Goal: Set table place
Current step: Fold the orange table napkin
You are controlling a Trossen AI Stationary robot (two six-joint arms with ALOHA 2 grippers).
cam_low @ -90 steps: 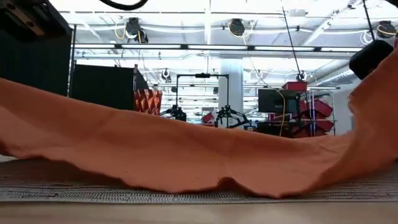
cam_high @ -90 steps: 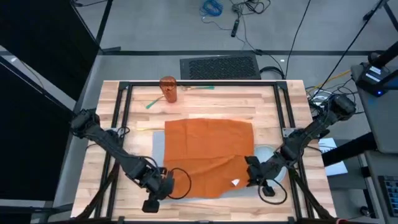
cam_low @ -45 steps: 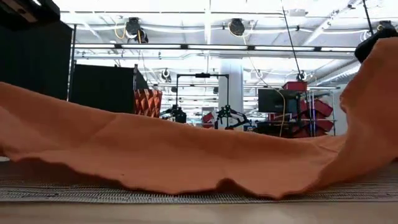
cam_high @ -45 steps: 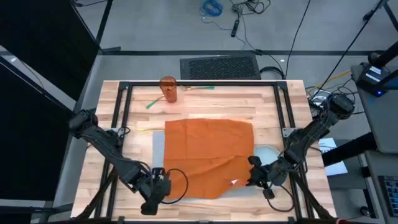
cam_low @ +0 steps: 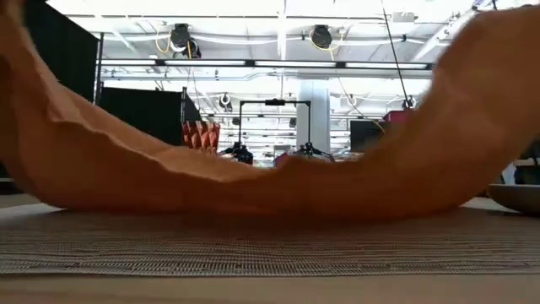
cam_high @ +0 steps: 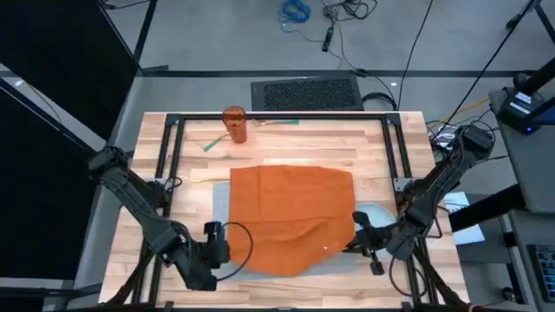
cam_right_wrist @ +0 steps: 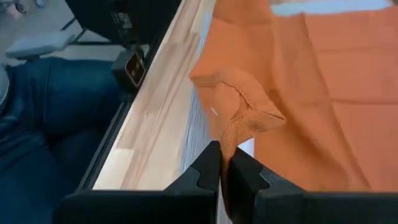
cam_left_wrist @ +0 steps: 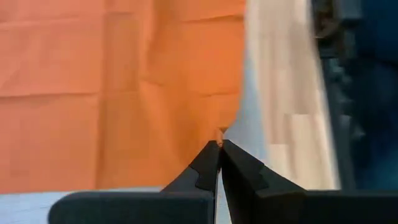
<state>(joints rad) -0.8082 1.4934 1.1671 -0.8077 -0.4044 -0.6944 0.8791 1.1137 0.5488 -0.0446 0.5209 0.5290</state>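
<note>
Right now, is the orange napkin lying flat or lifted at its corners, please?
Lifted: left gripper and right gripper each pinch a napkin corner, and the low view shows both ends raised, middle sagging onto the placemat.

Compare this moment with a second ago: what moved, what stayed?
Both grippers, left and right, shut on the orange napkin's near corners, lifted them higher, so the cloth now sags between. The orange cup, plate and placemat stayed put.
</note>
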